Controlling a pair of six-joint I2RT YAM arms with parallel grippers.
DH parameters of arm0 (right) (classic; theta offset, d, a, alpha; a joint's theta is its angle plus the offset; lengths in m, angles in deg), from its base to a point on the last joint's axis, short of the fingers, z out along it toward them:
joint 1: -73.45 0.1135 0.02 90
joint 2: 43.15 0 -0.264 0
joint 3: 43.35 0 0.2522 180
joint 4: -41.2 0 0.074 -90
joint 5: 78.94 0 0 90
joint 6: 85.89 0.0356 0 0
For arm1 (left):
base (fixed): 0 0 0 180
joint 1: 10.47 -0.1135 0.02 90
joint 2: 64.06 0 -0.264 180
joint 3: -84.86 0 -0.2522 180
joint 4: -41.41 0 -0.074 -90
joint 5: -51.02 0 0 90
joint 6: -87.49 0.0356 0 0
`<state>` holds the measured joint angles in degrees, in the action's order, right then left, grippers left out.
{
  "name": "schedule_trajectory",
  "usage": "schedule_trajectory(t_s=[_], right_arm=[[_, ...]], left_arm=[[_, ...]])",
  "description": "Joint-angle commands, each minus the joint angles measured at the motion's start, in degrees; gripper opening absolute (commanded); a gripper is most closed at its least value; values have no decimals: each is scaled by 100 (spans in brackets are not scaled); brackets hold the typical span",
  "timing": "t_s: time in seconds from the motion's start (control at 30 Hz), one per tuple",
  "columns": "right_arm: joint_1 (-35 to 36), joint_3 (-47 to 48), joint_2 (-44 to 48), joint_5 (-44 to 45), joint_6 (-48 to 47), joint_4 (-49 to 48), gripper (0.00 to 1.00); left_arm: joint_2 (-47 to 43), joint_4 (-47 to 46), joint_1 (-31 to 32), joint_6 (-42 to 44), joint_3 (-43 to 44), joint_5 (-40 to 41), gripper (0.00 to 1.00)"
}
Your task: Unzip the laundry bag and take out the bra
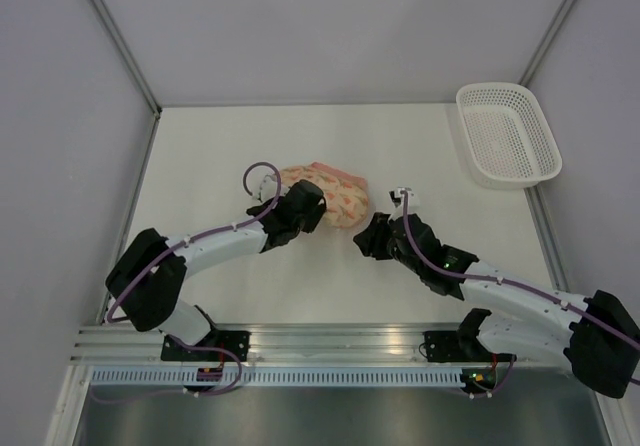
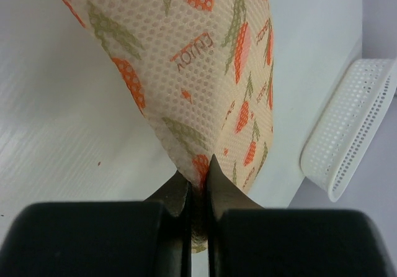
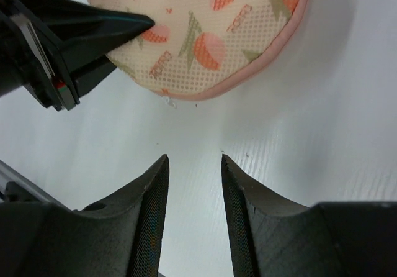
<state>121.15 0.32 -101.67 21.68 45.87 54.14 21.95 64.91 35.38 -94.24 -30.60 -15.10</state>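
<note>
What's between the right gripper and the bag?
Just bare table. The right wrist view shows it: the open right gripper sits short of the bag, facing its pink-trimmed edge without touching it.

Bright even light, soft shadows, wrist foregrounds blurred

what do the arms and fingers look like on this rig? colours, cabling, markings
Both the left arm and right arm have white links, bulky black joint housings and a purple cable running along the outside. The right arm shows a small green light. The left gripper and right gripper are black, with fingers tapering to points, finely ribbed inside on the right.
</note>
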Motion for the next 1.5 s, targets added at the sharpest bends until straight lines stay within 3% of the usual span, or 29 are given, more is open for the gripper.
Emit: schedule_trajectory(t_s=[0.0, 0.23, 0.43, 0.83, 1.47], right_arm=[[327, 252, -238, 713, -159, -85, 45], [907, 445, -546, 1715, -440, -68, 45], [1434, 472, -950, 2524, -1020, -498, 45], [1479, 314, -1135, 2824, -1803, -1122, 45], [1479, 472, -1636, 2700, -1750, -1702, 43]], left_arm=[[274, 713, 39, -627, 581, 284, 2], [635, 1443, 30, -874, 1389, 179, 2], [583, 1487, 4, -865, 1505, -102, 2], [257, 1408, -208, -672, 1478, -1016, 2], [152, 1408, -207, -768, 1531, -1052, 2]])
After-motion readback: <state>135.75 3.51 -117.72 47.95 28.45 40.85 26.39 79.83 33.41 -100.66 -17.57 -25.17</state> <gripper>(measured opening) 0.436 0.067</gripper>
